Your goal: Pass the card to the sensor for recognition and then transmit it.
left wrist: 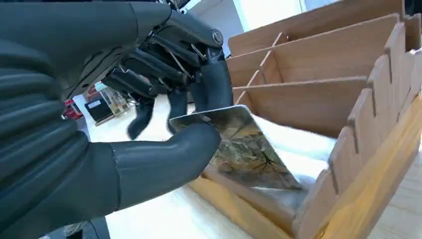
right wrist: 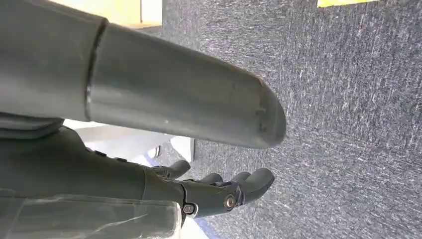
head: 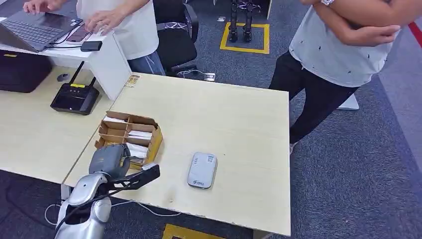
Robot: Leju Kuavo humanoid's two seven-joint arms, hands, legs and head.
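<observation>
My left hand [head: 113, 160] sits at the near end of the wooden card box [head: 149, 142] on the pale table. In the left wrist view my left hand [left wrist: 164, 99] pinches a printed card [left wrist: 244, 149] between the thumb and a finger, and the card's far end lies in the nearest slot of the box [left wrist: 368, 149]. The grey-white card sensor [head: 202, 170] lies flat on the table to the right of the box, apart from the hand. My right hand [right wrist: 219, 191] hangs over dark carpet, fingers loosely extended and holding nothing.
A black router [head: 74, 98] stands on the adjoining desk to the left. A laptop [head: 35, 27] is at the back left under a person's hands. Another person [head: 343, 55] stands at the table's far right corner. Bare tabletop [head: 234, 124] lies right of the sensor.
</observation>
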